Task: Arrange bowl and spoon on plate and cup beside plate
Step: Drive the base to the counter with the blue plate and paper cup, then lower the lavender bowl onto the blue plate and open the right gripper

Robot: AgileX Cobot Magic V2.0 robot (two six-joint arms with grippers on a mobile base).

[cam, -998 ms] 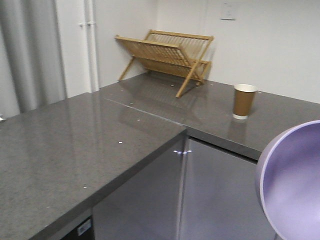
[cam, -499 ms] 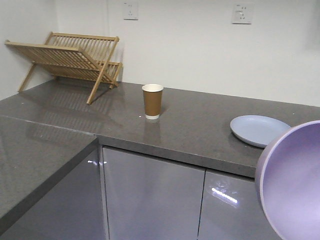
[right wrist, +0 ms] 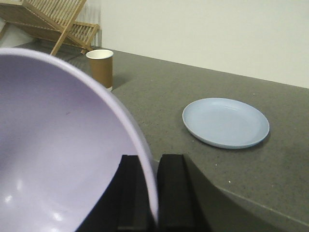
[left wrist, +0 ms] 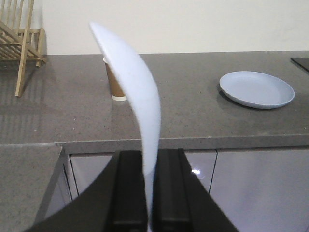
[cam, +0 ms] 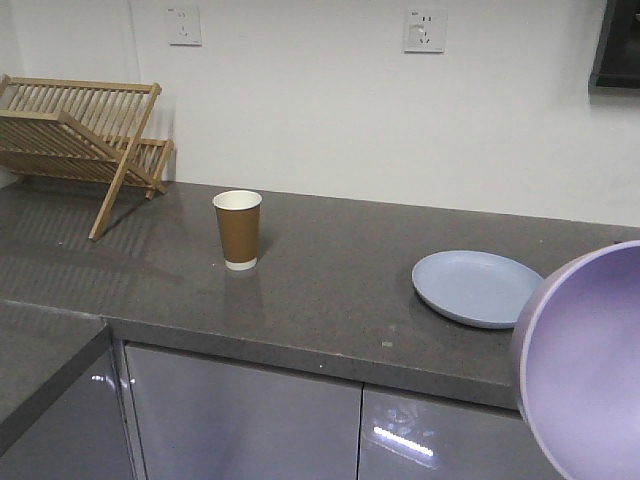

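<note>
Right wrist view: the lavender bowl (right wrist: 58, 145) is held off the surface (cam: 330, 300), its rim pinched in the right end effector (right wrist: 150, 162). The left end effector (left wrist: 149, 159) clamps the pale spoon (left wrist: 140, 106), which stands upright. The blue plate (cam: 478, 288) lies on the surface. The paper cup (cam: 238, 230) stands well to its left, nearer the wooden dish rack (cam: 80, 130).

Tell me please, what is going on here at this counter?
A two-arm robot faces a dark grey stone counter. Its left pincer is shut on a short pale blue-white soup spoon. Its right pincer is shut on the rim of a small lavender-purple bowl. Both things are held in the air. The round pale blue plate lies empty on the counter, and the brown paper cup stands upright, apart from it.
</note>
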